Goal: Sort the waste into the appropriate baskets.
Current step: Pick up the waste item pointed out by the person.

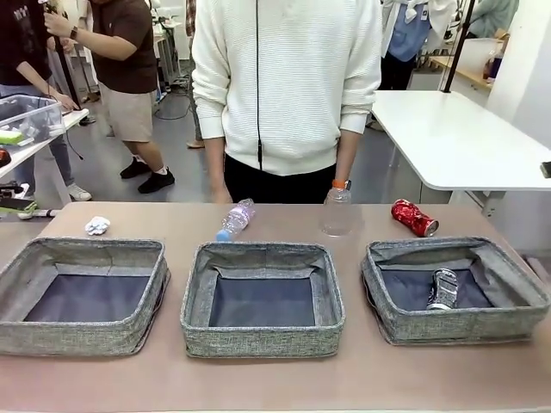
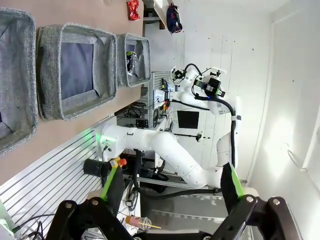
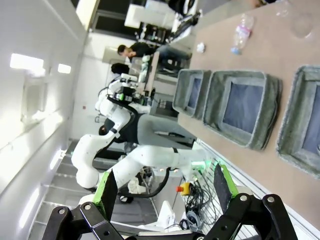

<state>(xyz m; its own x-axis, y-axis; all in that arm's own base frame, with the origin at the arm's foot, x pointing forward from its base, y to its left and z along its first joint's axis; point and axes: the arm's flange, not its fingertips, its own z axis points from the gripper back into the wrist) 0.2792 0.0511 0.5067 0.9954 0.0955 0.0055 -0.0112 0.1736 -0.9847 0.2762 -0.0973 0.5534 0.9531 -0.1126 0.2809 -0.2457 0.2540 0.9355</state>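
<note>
Three grey baskets stand in a row: left (image 1: 69,335), middle (image 1: 263,340), right (image 1: 456,325). A crushed silver can (image 1: 443,288) lies in the right basket. Beyond the baskets, on the table, lie a crumpled paper ball (image 1: 97,225), a clear bottle (image 1: 235,219) with a blue cap, a clear cup (image 1: 337,211) and a red can (image 1: 414,217). My left gripper (image 2: 172,190) hangs open in the air, off the table's near edge, holding nothing. My right gripper (image 3: 165,187) is open and empty too, with the bottle (image 3: 241,32) and paper ball (image 3: 200,47) far off.
A person in a white sweater (image 1: 284,86) stands at the far edge, hands down by the table. A white table (image 1: 456,138) stands behind to the right. Bare tabletop runs in front of the baskets.
</note>
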